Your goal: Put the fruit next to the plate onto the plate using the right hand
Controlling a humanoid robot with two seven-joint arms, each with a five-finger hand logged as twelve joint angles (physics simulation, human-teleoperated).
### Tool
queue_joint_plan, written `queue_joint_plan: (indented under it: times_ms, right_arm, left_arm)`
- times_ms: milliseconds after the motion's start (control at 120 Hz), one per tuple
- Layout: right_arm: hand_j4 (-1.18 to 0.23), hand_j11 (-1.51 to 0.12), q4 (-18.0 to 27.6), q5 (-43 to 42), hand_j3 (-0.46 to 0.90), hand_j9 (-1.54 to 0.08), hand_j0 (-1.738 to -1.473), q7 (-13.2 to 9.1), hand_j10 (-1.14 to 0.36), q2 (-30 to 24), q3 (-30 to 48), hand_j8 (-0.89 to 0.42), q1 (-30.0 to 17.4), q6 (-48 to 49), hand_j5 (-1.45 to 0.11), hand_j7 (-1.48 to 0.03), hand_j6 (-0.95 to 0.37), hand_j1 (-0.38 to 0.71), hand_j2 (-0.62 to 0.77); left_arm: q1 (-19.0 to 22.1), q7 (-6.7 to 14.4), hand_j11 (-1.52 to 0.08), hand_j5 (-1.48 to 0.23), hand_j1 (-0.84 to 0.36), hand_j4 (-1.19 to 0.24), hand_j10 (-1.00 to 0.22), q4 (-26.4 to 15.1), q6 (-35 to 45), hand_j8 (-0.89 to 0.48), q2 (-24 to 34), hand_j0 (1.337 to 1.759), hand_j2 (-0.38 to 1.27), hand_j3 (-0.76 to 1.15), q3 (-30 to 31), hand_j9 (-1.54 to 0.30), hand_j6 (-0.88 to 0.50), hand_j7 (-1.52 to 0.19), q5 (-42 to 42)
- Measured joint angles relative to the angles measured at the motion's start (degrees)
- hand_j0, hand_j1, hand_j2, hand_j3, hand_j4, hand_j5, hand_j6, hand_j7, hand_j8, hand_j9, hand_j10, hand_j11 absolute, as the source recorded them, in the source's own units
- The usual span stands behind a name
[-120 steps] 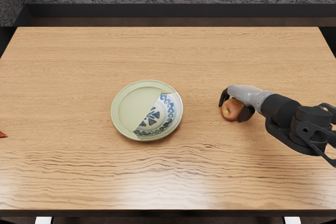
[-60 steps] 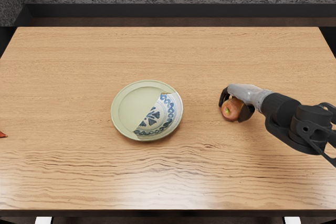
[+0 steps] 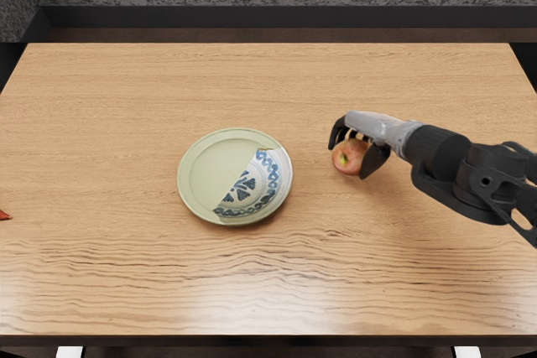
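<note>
plate (image 3: pixel 235 176) mid-table (image 3: pixel 126 90) | apple (image 3: pixel 346 158) right of plate, apart | right hand (image 3: pixel 359 142) around apple

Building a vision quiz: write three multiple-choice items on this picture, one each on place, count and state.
1. The apple is: A on the plate; B right of it in the picture; C left of it.
2. Plates on the table: A one; B two; C three.
3. The right hand is: A open; B gripping the apple; C touching the plate.
1 B: it is clear of the rim. 2 A: only one shows. 3 B: it is closed round the apple.
</note>
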Motion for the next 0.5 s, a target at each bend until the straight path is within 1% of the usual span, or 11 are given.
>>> queue_joint_plan:
  times_ms: [383, 500]
  right_arm:
    - [-0.55, -0.76, -0.2, 0.5, 0.00, -0.76, -1.658, 0.0, -0.54, 5.9, 0.1, -0.35, 2.8, 0.0, -0.76, -0.74, -0.39, 0.24, 0.23]
    - [-0.55, -0.76, -0.8, 0.5, 0.00, -0.76, -1.658, 0.0, -0.55, 7.9, 0.1, -0.38, 3.2, 0.0, -0.76, -0.74, -0.40, 0.24, 0.24]
  left_arm:
    - [0.0, 0.0, 0.00, 0.00, 0.35, 0.00, 0.00, 0.0, 0.0, 0.00, 0.0, 1.658, 0.00, 0.00, 0.0, 0.00, 0.00, 0.00, 0.0]
    - [0.0, 0.0, 0.00, 0.00, 0.35, 0.00, 0.00, 0.0, 0.0, 0.00, 0.0, 1.658, 0.00, 0.00, 0.0, 0.00, 0.00, 0.00, 0.0]
